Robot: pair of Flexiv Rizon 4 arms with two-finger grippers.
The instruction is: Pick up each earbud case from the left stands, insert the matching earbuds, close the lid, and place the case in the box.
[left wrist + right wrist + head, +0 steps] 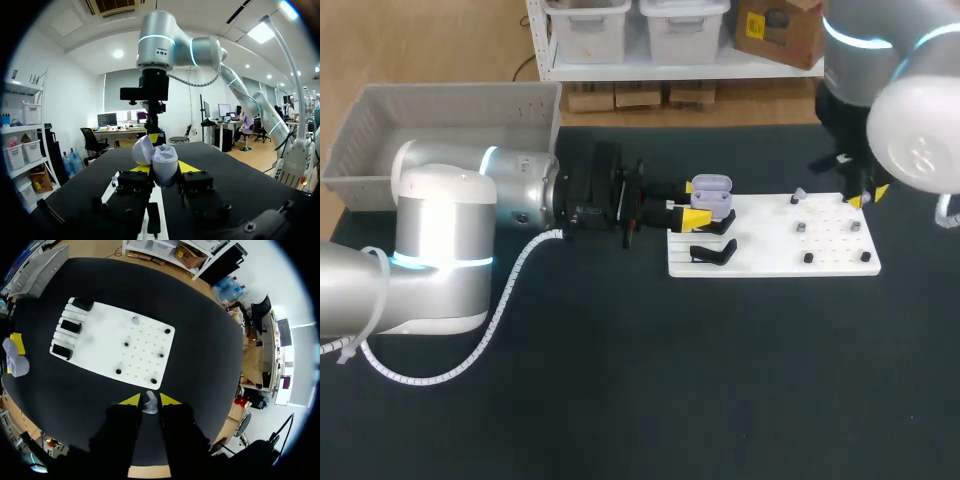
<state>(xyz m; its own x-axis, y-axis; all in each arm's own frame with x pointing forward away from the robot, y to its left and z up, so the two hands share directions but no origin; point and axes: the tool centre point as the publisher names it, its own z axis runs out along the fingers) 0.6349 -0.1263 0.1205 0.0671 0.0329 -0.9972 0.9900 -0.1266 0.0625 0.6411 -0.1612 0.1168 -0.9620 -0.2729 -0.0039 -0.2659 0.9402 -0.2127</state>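
"While the left gripper is clamped, where is the earbud case?"
"Between its fingers, lid open, at the white board's ten o'clock. Right gripper, two o'clock, pinches an earbud."

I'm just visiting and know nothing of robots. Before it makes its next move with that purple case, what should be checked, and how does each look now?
1. The left tool grips the earbud case: ok, a yellow tip on each side.
2. The lid is open: ok, tipped back.
3. The right tool holds an earbud: ok, pinched between its tips.
4. The earbud is over the case: not ok, the right tool hangs by the white board's far end.
5. Case's sockets free: cannot tell.
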